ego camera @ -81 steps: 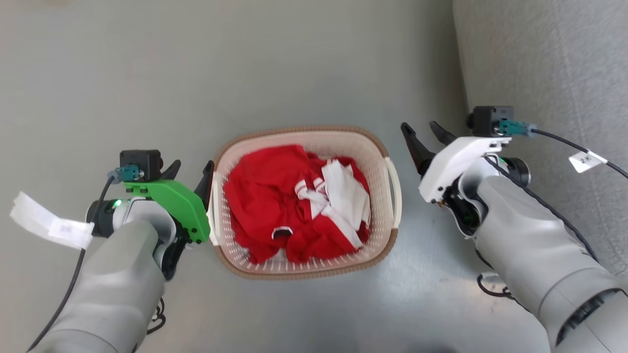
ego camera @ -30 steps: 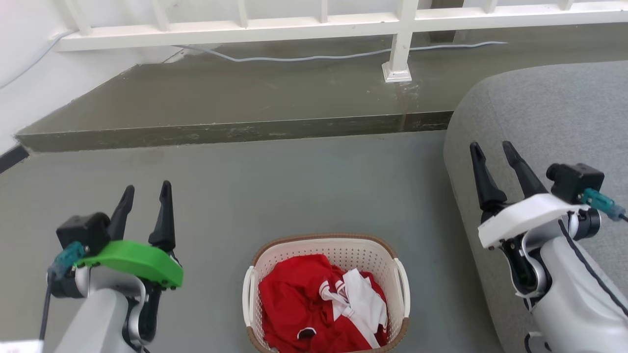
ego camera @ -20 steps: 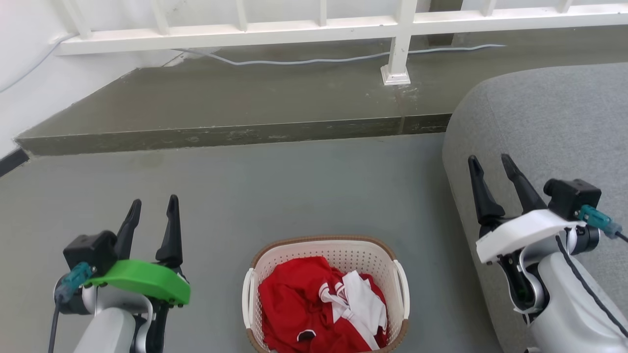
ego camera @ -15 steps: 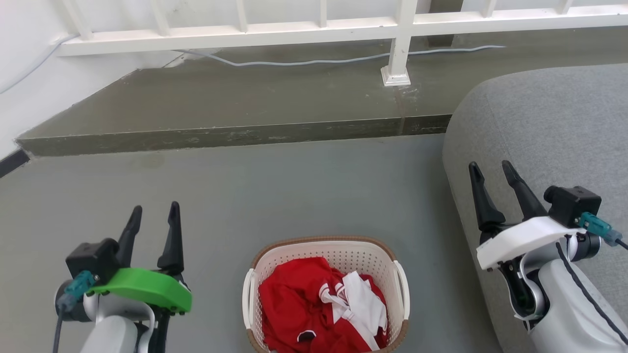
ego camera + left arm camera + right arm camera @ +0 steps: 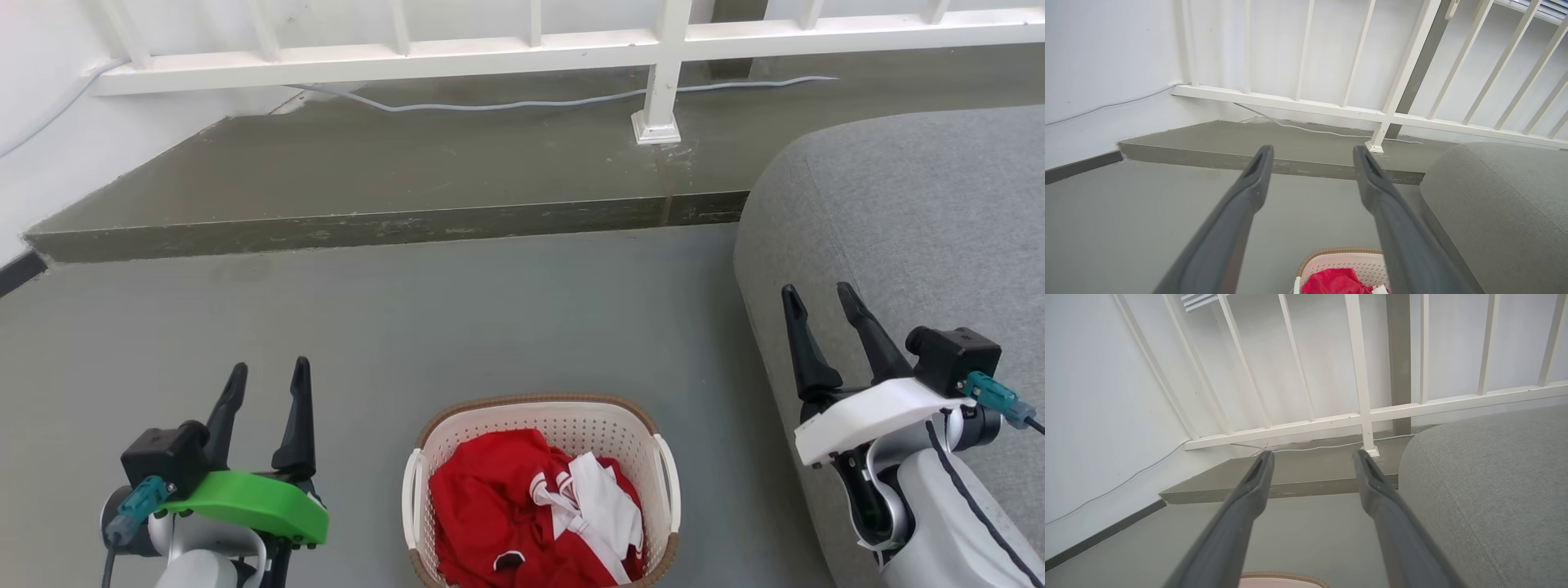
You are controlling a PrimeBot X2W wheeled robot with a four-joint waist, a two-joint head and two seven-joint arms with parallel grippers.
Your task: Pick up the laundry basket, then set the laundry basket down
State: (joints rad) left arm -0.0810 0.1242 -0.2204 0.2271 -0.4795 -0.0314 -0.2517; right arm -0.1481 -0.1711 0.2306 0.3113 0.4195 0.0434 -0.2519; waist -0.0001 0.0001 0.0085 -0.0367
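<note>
The laundry basket (image 5: 465,429), cream-white and perforated with a brown rim, stands on the grey floor at the bottom centre of the head view, holding red and white clothes (image 5: 531,514). My left gripper (image 5: 269,376) is raised to the basket's left, open and empty, clear of the handle. Over at the right my right gripper (image 5: 819,296) hangs open and empty in front of the sofa. The basket's far rim (image 5: 1339,253) peeks into the bottom of the left wrist view between the left gripper (image 5: 1312,153) fingers, and its rim (image 5: 1284,576) edges the right wrist view below the right gripper (image 5: 1312,457).
A grey sofa (image 5: 906,229) fills the right side. A raised concrete step (image 5: 384,220) runs across behind the floor, with a white railing (image 5: 522,53) and a cable (image 5: 522,102) on it. A white wall (image 5: 33,122) closes the left.
Since 2.7 s ago the head view tilted up from looking straight down. Both grippers have left the basket's handles. Over the last second both sank slightly in view; the basket stayed put.
</note>
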